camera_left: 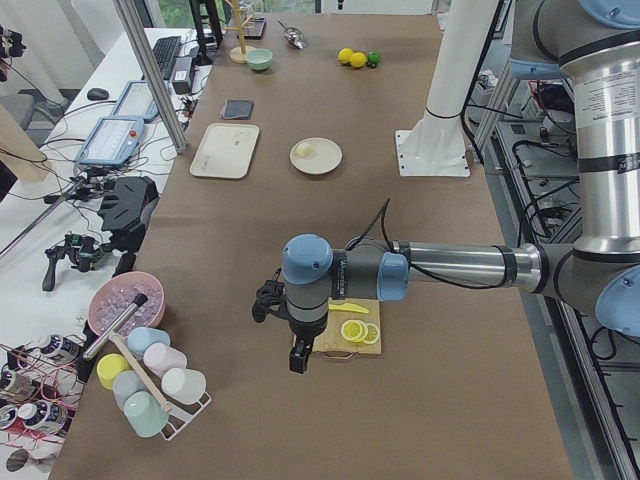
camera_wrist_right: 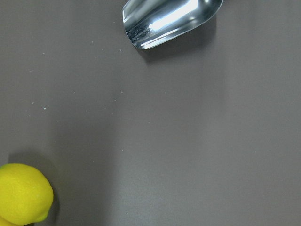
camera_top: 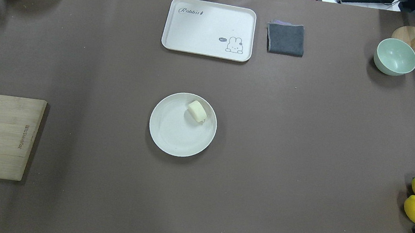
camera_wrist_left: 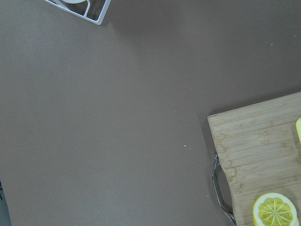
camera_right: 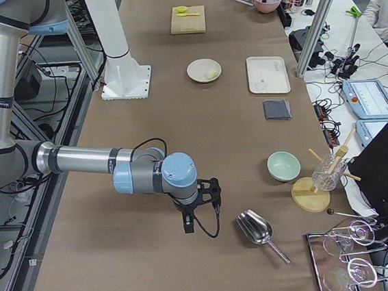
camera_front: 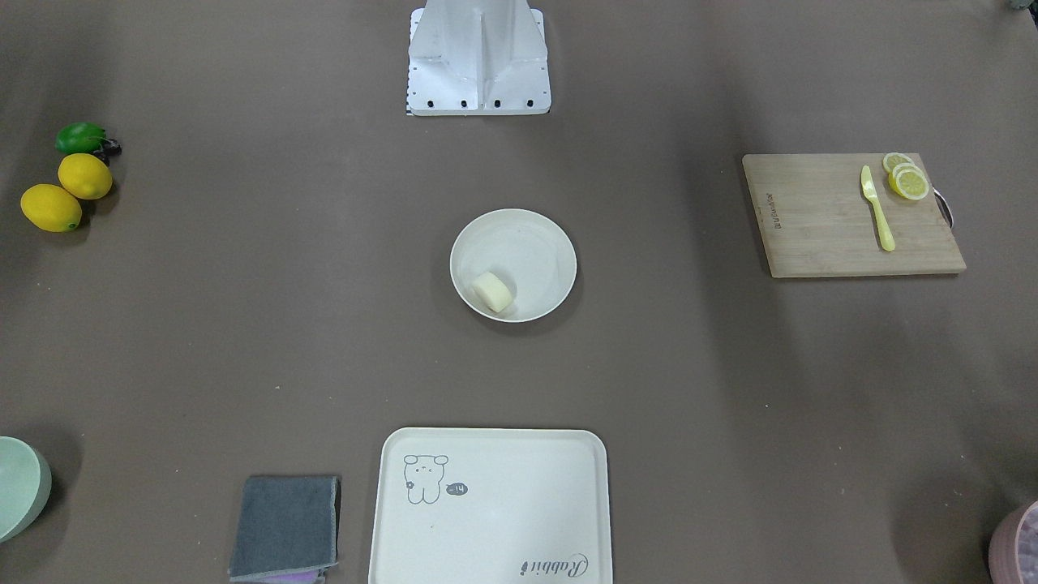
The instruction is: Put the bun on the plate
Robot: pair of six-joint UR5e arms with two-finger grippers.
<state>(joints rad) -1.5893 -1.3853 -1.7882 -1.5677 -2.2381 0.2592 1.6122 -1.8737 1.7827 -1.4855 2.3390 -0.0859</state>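
One bun (camera_top: 197,111) on the plate (camera_top: 173,138)

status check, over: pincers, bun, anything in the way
Left pincer by the cutting board, right pincer near the metal scoop; open or shut unclear. Bun lies on plate, toward its rim. Nothing else touches the plate.

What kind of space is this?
Probably a robotics lab with kitchen props: silver-and-blue robot arm at a brown-covered table, blue-framed tablets on a white side bench, pale cream bun on a round cream-white plate.
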